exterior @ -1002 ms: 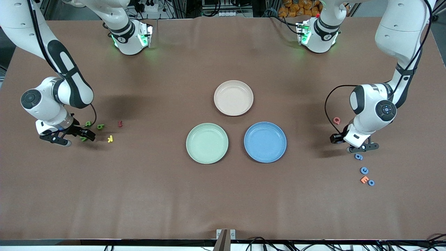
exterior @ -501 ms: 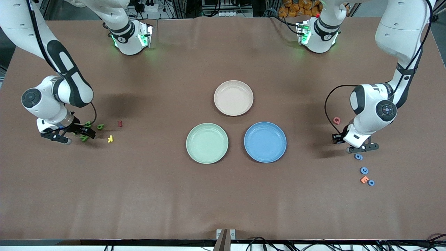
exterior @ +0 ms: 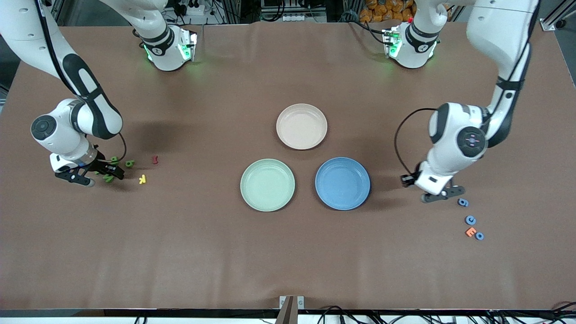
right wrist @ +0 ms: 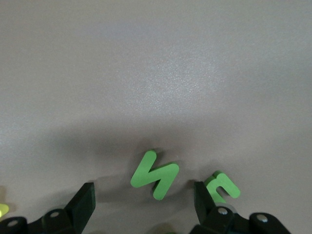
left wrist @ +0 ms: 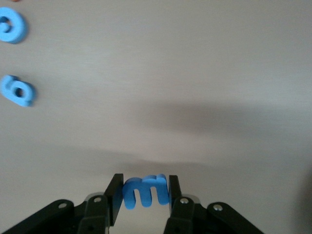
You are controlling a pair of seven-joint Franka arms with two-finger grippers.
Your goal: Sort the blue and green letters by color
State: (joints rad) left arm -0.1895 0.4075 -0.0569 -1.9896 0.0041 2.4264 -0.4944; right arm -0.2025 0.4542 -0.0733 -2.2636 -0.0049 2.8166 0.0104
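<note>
Brown tabletop [exterior: 288, 252], matte and faintly creased. Three plates mid-table: beige plate [exterior: 301, 126], green plate [exterior: 267, 184], blue plate [exterior: 342, 183].

Left gripper [left wrist: 145, 195] is over bare table near the blue plate, pinching a blue letter [left wrist: 145, 191].

Right gripper [right wrist: 144, 200] is low at the right arm's end, jaws spread around a green letter [right wrist: 155, 174] lying flat.

Cables and gear line the table's edge by the bases.

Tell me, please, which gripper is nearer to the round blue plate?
Left. The left gripper, holding a blue letter, hangs just beside the blue plate; the right gripper is at the table's end.
</note>
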